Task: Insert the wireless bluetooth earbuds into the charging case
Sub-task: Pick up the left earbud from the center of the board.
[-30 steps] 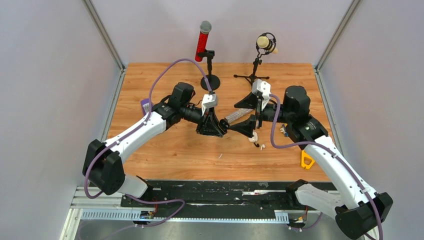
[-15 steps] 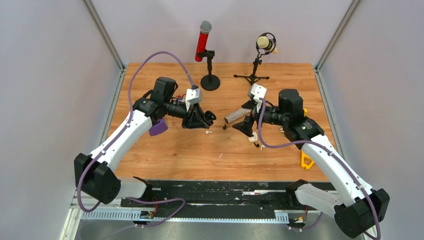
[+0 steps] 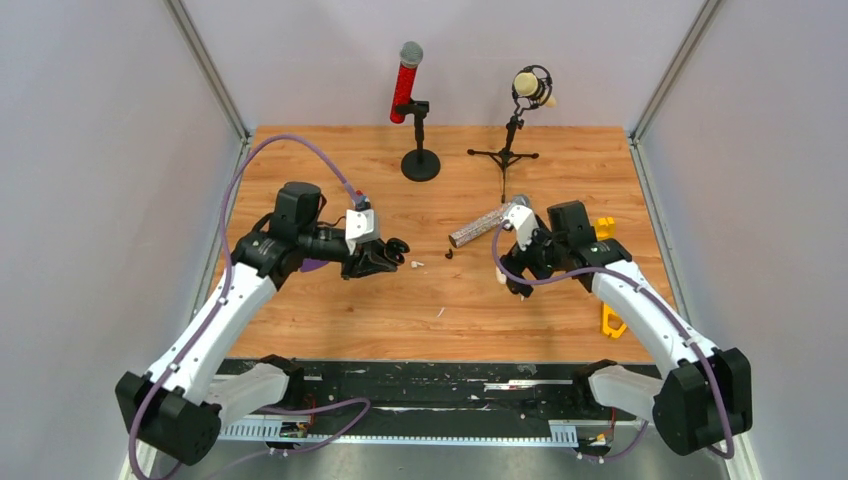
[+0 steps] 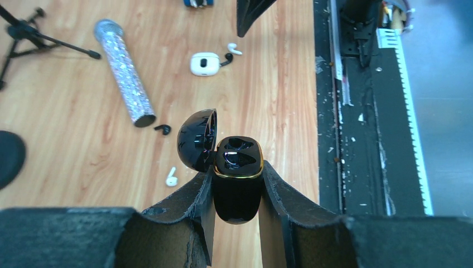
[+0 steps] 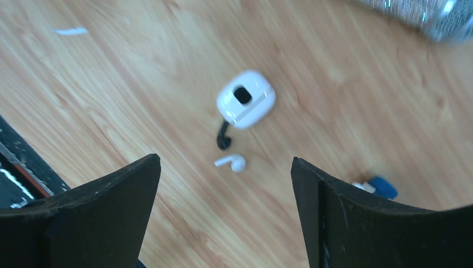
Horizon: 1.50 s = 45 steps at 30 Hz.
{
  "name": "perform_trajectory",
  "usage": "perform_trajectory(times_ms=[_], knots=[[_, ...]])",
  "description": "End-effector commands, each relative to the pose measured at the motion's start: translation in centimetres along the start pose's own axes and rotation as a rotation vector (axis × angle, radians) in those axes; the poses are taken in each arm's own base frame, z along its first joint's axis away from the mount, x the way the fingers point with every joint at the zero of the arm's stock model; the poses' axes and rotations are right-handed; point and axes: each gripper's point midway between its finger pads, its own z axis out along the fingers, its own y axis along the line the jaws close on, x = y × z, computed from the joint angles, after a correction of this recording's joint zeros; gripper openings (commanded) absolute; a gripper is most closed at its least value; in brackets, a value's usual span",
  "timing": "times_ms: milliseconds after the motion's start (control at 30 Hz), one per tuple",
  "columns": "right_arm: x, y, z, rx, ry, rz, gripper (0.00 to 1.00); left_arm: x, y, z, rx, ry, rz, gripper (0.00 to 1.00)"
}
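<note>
Black open case stays clenched in our left pincer, now drawn away, while our released right pincer has dropped over the white bud, likely to fetch it.

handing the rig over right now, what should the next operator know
Left gripper: shut on the black case, lid open, both wells look empty.
Right gripper: open, holding nothing, above the white case.
Buds: white bud and black bud beside the white case; second white bud and second black bud loose on the table.
Done: nothing seated in the black case; white case contents unclear.
Left: all insertions.
</note>
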Motion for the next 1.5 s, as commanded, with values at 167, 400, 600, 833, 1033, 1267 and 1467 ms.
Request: perform_trajectory(times_ms=[167,400,600,833,1033,1267,1467], knots=[[5.7,-1.4,0.3,-0.073,0.166,-0.011,0.75,-1.7,0.4,-0.5,-0.057,-0.057,0.086,0.17],[5.9,-1.2,1.1,-0.051,0.028,-0.298,0.68,-1.0,0.7,0.1,-0.035,-0.056,0.058,0.17],[3.9,-0.2,1.3,-0.072,-0.127,-0.512,0.68,-0.6,0.9,0.4,-0.027,-0.051,0.041,0.18],[4.1,1.3,2.5,-0.165,-0.168,-0.645,0.62,-0.5,0.9,0.4,-0.027,-0.049,0.042,0.18],[5.1,1.1,3.5,-0.193,-0.119,-0.638,0.6,-0.5,0.8,0.4,-0.026,-0.05,0.046,0.19],[6.4,0.6,4.6,-0.216,-0.048,-0.552,0.53,-0.5,0.7,0.4,-0.023,-0.051,0.048,0.19],[7.0,0.6,5.5,-0.241,-0.03,-0.53,0.51,-0.3,0.7,0.4,-0.021,-0.05,0.048,0.19]])
